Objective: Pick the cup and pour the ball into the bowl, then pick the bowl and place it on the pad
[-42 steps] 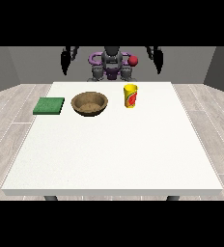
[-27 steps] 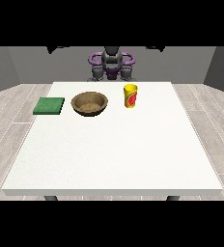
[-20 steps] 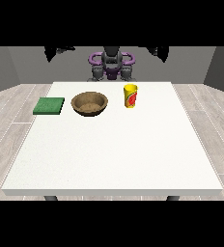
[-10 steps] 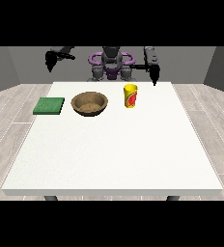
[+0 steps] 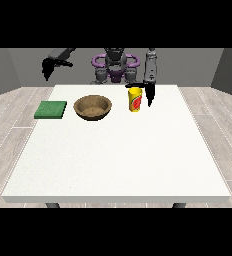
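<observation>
I want the hand at the view's right (image 5: 149, 94) brought in level beside the cup (image 5: 134, 99), which stands upright on the bench (image 5: 118, 150) just right of the bowl (image 5: 92, 107). Its fingers (image 5: 149, 101) are spread wide, released, holding nothing. The hand at the view's left (image 5: 48, 66) hovers high above the pad (image 5: 50, 109); whether it is clenched, I cannot tell.

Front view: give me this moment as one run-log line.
phase: reach | hand at view's right: beside yellow cup, apart | wooden bowl: on table | green pad: bare | other hand: raised
</observation>
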You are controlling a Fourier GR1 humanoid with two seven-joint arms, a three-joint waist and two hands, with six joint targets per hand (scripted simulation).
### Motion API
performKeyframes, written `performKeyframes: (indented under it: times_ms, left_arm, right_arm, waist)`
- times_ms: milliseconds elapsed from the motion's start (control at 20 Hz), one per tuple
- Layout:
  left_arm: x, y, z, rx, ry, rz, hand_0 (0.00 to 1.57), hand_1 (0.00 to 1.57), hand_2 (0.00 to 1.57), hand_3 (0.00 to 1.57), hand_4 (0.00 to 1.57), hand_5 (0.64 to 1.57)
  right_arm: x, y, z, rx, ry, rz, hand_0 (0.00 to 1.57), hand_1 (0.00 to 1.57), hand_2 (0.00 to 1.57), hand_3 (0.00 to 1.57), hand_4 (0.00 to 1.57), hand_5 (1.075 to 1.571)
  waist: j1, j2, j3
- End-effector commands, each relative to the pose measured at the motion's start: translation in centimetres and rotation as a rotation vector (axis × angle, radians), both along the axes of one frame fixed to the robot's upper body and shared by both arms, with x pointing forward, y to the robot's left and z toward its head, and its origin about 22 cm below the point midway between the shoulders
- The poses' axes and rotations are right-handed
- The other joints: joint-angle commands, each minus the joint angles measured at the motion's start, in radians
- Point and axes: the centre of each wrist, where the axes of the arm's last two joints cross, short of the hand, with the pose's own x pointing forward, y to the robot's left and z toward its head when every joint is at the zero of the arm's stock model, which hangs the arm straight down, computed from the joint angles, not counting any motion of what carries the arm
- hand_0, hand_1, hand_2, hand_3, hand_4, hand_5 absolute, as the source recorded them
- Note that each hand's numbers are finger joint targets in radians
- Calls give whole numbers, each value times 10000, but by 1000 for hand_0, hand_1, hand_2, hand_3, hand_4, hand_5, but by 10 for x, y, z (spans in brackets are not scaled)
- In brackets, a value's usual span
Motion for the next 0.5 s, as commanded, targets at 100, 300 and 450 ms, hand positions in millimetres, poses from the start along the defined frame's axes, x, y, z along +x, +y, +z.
performKeyframes:
  times_ms: [100,300,450]
  left_arm:
    - [4,-20,-27,221,194,-178,0,0,0,0,0,1517]
    - [21,10,-29,119,-212,288,0,0,0,0,0,1521]
    - [32,-15,-25,182,-99,268,0,0,0,0,0,1523]
  right_arm:
    - [8,-12,-13,-8,378,-356,0,0,0,0,0,1571]
    - [9,20,-2,225,-97,231,0,0,0,0,0,1571]
    - [19,8,6,-43,-276,51,0,0,0,0,0,1571]
  waist:
    - [296,-171,2]
    - [-176,406,-4]
    - [-172,412,-2]
